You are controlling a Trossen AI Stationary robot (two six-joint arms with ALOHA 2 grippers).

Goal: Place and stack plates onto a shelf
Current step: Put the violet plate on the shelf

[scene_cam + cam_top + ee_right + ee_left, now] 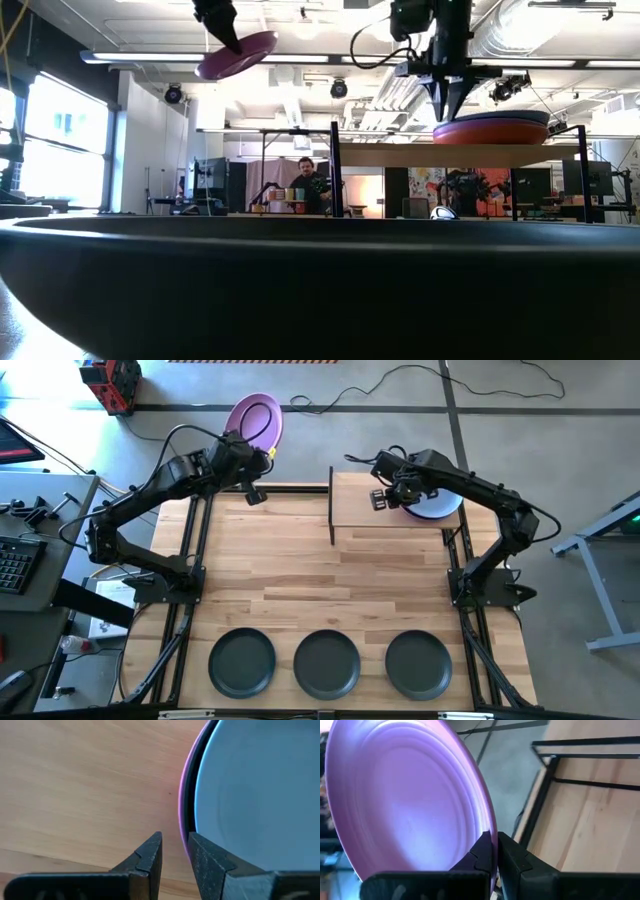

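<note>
We see a round, shallow purple plate [254, 418] held aloft beyond the table's far left edge, its rim pinched between the closed fingers of the left gripper [492, 851], the dish fanning away from those fingers, tilted in the low view. Off to that gripper's right stands the shelf [390, 512], a small light-wood board framed by thin black metal rods. On it lies a stack of plates with a pale blue-grey plate [260, 795] on top and thin dark and purple rims showing beneath it (from the low view an orange-red edge also shows in the pile). The right gripper [174, 847] hangs just above the shelf board at the stack's edge, its fingers slightly apart and holding nothing. Well away from both grippers, three dark grey-black round plates [326, 663] sit in a row along the near edge of the wood-plank tabletop [300, 580].
</note>
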